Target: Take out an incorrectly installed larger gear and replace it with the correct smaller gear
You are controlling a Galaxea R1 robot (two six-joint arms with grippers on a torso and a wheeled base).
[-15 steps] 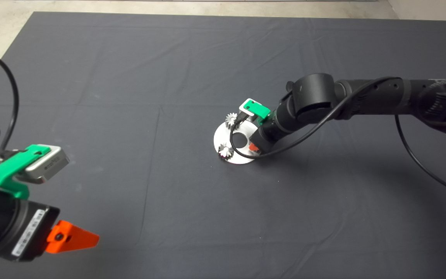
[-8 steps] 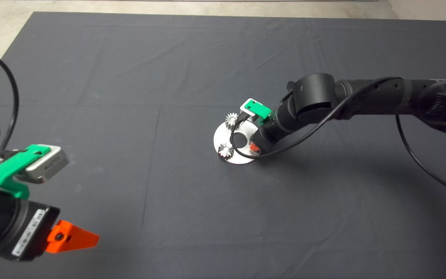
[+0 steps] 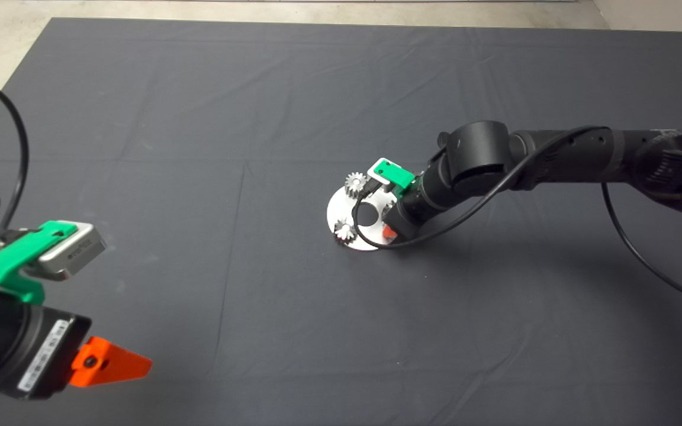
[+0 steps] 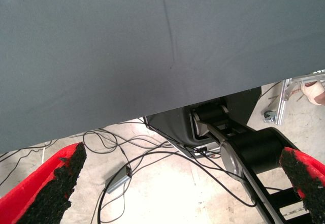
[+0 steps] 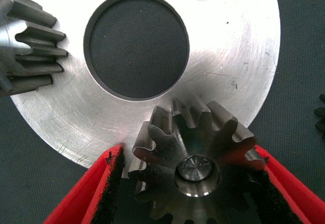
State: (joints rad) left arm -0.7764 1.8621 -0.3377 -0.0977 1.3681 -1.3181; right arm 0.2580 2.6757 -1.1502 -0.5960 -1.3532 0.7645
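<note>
A round silver plate (image 3: 341, 207) with a centre hole lies on the mat; it also shows in the right wrist view (image 5: 238, 56). My right gripper (image 3: 386, 229) is low over the plate's near right rim. In the right wrist view the right gripper (image 5: 190, 155) is shut on the smaller gear (image 5: 195, 153), whose centre hole sits over a shiny pin (image 5: 197, 169). Two other small gears (image 3: 354, 182) (image 3: 344, 231) stand on the plate. The larger gear is not clearly in view. My left gripper (image 3: 113, 364) is parked at the lower left, open and empty.
A dark toothed edge (image 5: 321, 117) shows on the mat just beside the plate; I cannot tell which gear it is. The right arm's black cable (image 3: 370, 239) loops over the plate. The left wrist view shows the mat's edge, floor cables (image 4: 117, 153) and the robot's base.
My right arm has sunk a little and drawn slightly nearer over the plate's rim, with its gripper lower on the plate. The left arm has not moved.
</note>
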